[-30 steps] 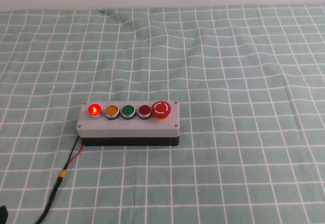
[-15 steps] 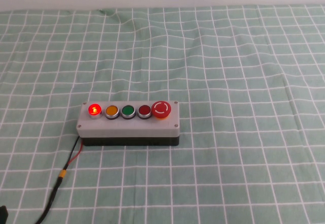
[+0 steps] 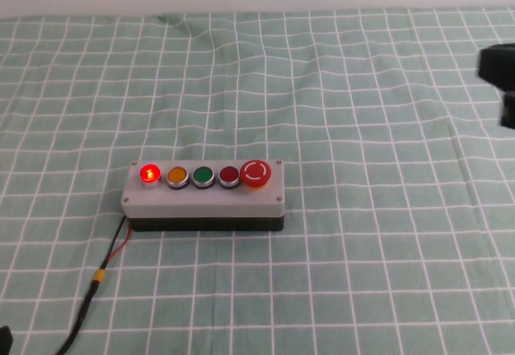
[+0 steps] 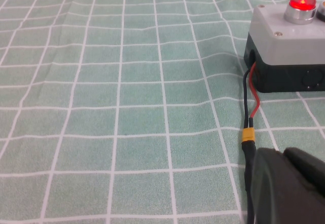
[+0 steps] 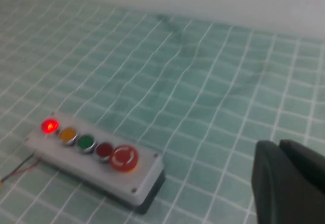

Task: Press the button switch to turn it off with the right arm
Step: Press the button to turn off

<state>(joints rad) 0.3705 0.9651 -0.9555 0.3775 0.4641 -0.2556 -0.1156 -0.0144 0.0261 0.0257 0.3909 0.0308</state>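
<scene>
- Glowing bright red, the small round silver-ringed button switch (image 3: 149, 174) sits at the left end of a row of buttons on a light-grey rectangular control box with a black base (image 3: 203, 208); its cap is lit from within.
- Next to it in the row come a small orange button (image 3: 177, 175), a small green button (image 3: 202, 175), a darker red small button (image 3: 229, 175) and a large red mushroom button with white arrows (image 3: 257, 173), each small one ringed in silver.
- The box rests on the counter, which is covered by a green cloth with a white grid pattern (image 3: 362, 234), slightly wrinkled toward the far side.
- A thin red and black wire pair (image 3: 117, 245) leaves the box's left end, passes a yellow band (image 3: 97, 275) and joins a thicker black cable running to the near left edge.
- The right arm's dark end effector (image 3: 500, 73) shows only as a blurred black shape at the right edge of the high view, well apart from the box; whether its fingers are apart or together cannot be told.
- The left arm's dark end effector (image 4: 289, 188) appears in its own wrist view near the cable, low over the cloth, with the lit switch beyond; its finger state cannot be told either.
</scene>
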